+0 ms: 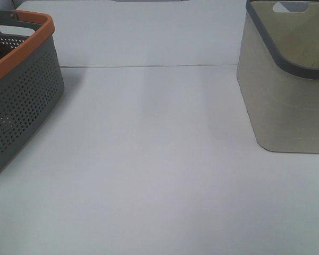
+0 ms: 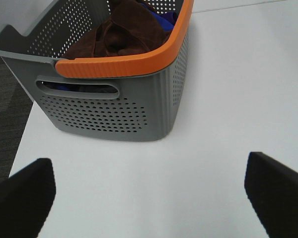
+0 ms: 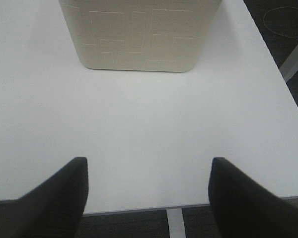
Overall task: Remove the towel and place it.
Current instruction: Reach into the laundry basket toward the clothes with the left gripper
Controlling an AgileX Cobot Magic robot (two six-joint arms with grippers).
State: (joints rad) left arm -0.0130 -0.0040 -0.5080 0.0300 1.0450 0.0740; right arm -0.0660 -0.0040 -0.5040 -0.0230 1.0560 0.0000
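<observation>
Baskets and towel only partly in sight
Overhead, the grey basket runs off the left edge, the beige basket off the right; at the left wrist, the towel sits cut by the frame, burying something blue.

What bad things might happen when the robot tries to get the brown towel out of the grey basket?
1. The towel is bunched against a blue cloth, so the open left gripper might pinch both.
2. The grey basket stands near the edge of the table; a snagged towel could drag it off.
3. Coming in low, the fingers may bump the orange rim.
</observation>
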